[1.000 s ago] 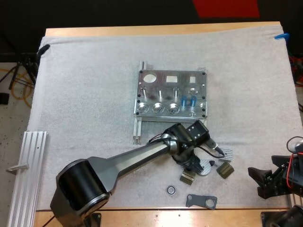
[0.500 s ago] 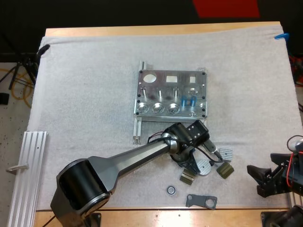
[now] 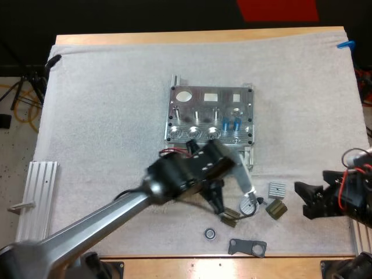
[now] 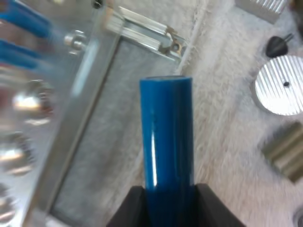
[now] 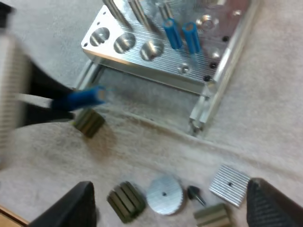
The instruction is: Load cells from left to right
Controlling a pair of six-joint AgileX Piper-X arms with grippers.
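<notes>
The metal fixture point(image 3: 210, 116) lies mid-mat with two blue cylinders point(image 3: 231, 123) standing in its right part. My left gripper point(image 3: 218, 202) hangs just in front of the fixture's near edge. In the left wrist view it point(image 4: 168, 204) is shut on a blue cylinder point(image 4: 167, 142) that sticks out past the fingers, over the mat beside the fixture's rail point(image 4: 142, 34). The right wrist view shows that held cylinder point(image 5: 84, 98) near the fixture point(image 5: 156, 56). My right gripper point(image 3: 304, 200) stands open at the mat's right side, its fingers point(image 5: 75, 205) spread above loose parts.
Loose parts lie in front of the fixture: a round ribbed disc point(image 3: 249, 205), a square ribbed piece point(image 3: 276, 189), two olive blocks point(image 3: 276, 210), a bearing point(image 3: 210, 233) and a dark flat plate point(image 3: 247, 247). An aluminium rail point(image 3: 35, 203) rests at the left table edge.
My left arm has swung up and left from the loose parts toward the fixture's front edge, carrying the blue cylinder. The right gripper has shifted slightly left and forward.
</notes>
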